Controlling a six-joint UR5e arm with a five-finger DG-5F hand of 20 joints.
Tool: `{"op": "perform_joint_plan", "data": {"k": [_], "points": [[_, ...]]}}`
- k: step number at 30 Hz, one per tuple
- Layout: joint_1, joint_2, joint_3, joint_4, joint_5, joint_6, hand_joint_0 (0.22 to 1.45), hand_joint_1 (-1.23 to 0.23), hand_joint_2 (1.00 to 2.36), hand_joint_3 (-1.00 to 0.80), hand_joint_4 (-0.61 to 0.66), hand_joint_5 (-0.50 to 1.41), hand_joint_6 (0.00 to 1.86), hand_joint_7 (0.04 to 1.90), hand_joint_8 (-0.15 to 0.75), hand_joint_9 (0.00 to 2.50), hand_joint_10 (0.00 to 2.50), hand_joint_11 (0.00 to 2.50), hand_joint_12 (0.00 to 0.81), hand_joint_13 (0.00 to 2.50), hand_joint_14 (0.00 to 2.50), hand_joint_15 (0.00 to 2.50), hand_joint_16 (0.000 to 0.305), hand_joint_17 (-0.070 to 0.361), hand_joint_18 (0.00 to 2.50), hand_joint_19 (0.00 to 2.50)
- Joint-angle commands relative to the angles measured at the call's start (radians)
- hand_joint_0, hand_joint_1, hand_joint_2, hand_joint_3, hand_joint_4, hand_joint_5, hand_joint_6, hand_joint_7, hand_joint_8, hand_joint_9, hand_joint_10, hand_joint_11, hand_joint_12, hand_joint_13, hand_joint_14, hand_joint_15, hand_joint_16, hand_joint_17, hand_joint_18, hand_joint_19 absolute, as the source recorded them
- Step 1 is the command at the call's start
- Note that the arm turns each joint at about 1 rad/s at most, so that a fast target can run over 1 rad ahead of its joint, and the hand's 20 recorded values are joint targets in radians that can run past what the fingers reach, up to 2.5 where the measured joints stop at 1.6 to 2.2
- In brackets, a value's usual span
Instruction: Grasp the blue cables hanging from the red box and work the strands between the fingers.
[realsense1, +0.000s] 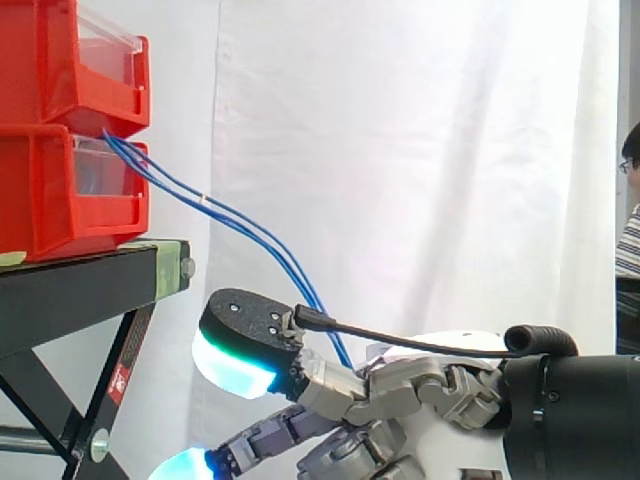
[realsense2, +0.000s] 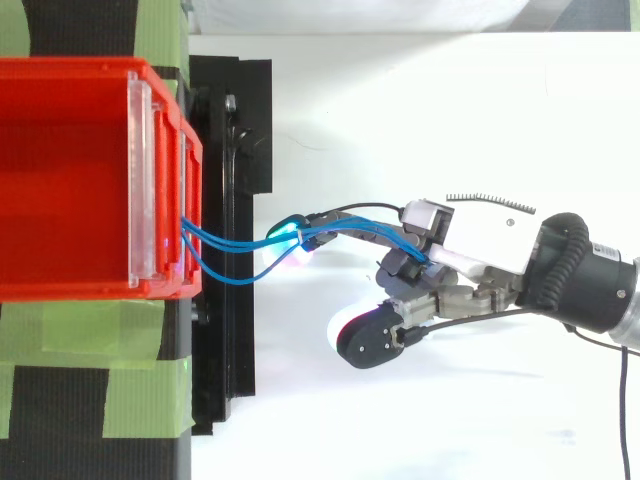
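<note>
White curtain (realsense1: 420, 150) backdrop. Two red bins (realsense1: 60, 190) are stacked at the front edge of the black stand (realsense1: 80, 290), with green tape (realsense2: 130, 340) across the stand top. Blue cables (realsense1: 232, 222) exit at the bins' front, between upper and lower bin. They run down and away from the stand into the hand (realsense2: 480, 235), which sits off the stand's front edge, below its top.

Status: grasp looks done. Hand is clasped on the cables. From above, the strands lie along one outstretched finger with a glowing pad (realsense2: 288, 238), then tuck in between curled fingers near the palm. Strands are drawn out with slight slack, and a small white tie (realsense1: 205, 200) bundles them partway. Left, by my read: actually working the strands between the fingers. Near the hand they run together, not spread.

Can't make out:
- Exact pinch point: the thumb pad (realsense1: 235, 360) blocks it from the side and fingers cover it from above.
- Cable ends, hidden inside the bins.
- Lower fingers, cut off at the bottom of the side view.
- Person (realsense1: 628, 230) at the right edge, partly cut off, well apart from the work.
</note>
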Motion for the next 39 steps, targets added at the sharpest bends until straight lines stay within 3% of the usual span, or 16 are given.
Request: {"op": "perform_joint_plan", "data": {"k": [1,39], "points": [[-0.001,0.001,0.000,0.000,0.000,0.000,0.70,-0.53,1.00,-1.00,0.36,0.05,0.01,0.71,0.531,1.93,2.50,2.50,0.619,2.02,2.50,1.85,0.203,0.152,2.45,0.71],[0.001,-0.001,0.000,0.002,0.002,0.000,0.71,-0.53,1.00,-1.00,0.35,0.04,0.01,0.71,0.530,1.90,2.50,2.50,0.612,1.99,2.50,1.85,0.196,0.147,2.40,0.70]]}}
